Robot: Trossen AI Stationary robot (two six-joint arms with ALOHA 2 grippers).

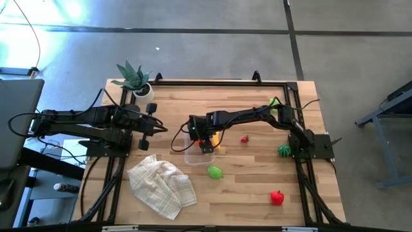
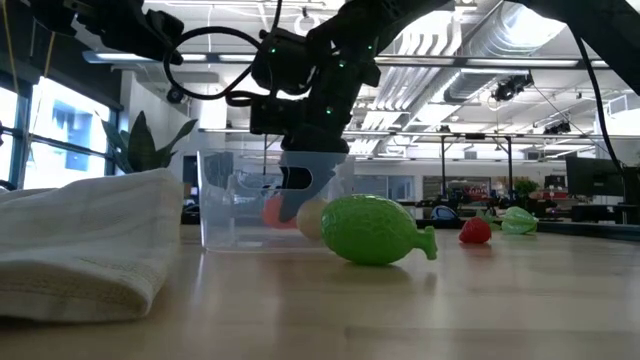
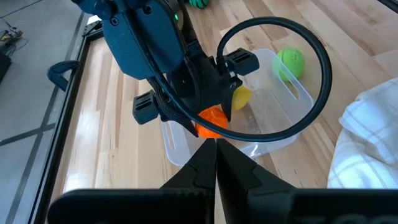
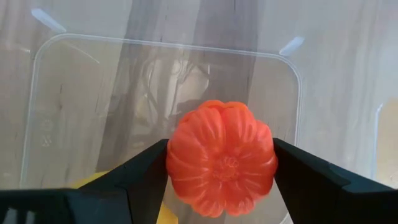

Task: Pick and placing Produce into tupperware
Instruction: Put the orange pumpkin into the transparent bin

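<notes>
Nearest the low camera, we see a checked cloth on the wooden surface and a green fruit lying just in front of the tupperware. From above, that green fruit sits just outside the tub's near corner, and the cloth lies beside it toward the left arm's side. A red pepper is closer to the front edge on the right, well apart from the tub.

Right hand is over the tupperware, fingers closed on an orange-red ribbed fruit, one finger pressed on each side. In the left wrist view we see the same fruit held above the tub's interior, with a yellow piece already inside next to it. We can't tell if the held fruit touches the tub floor.

Left hand hovers off to the left of the tub, fingers together, holding nothing; in the overhead view it is short of the tub.

Farther back, right of the tub: a small red fruit, a dark green striped one by the right arm's base, and a light green piece near the far rail. A potted plant stands at the far left corner.
</notes>
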